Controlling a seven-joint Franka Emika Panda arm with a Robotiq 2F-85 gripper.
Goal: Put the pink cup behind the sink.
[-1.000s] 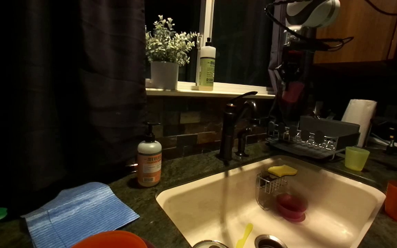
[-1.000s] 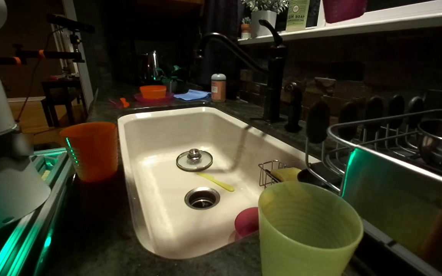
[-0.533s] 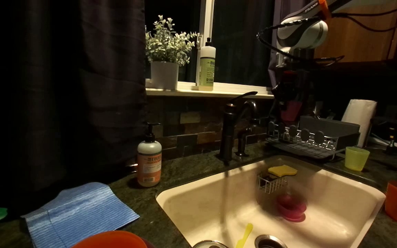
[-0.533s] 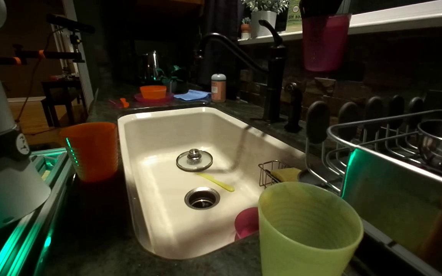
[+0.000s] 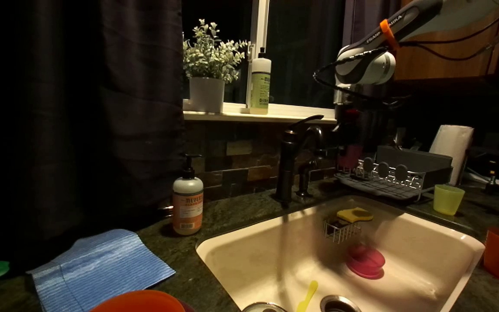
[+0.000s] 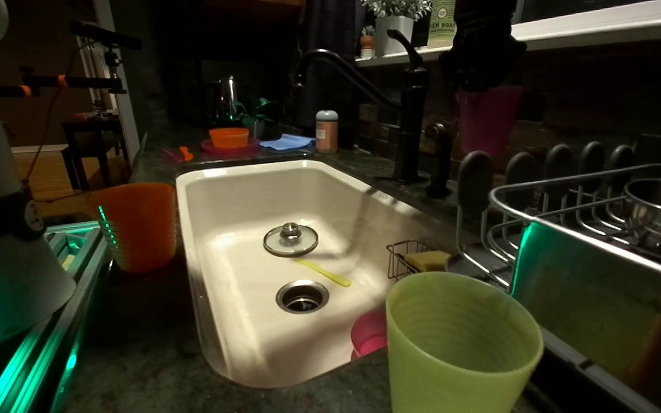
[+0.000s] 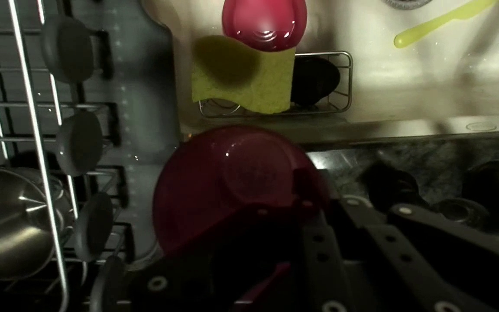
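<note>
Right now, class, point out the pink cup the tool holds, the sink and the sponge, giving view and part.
Pink cup (image 6: 491, 119): in an exterior view, on the outer side wall.
Sink (image 6: 244, 298): in an exterior view, on the bare floor.
Sponge (image 7: 269, 84): in the wrist view, on the upper face.

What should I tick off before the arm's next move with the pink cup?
1. Pink cup held by the gripper: ok.
2. Cup roughly upright: ok.
3. Cup clear of the dish rack: cannot tell; they overlap in both exterior views.
4. Counter directly beneath visible: not ok; the cup blocks it in the wrist view.
5. Cup wholly past the sink: cannot tell; their outlines overlap in the wrist view.
</note>
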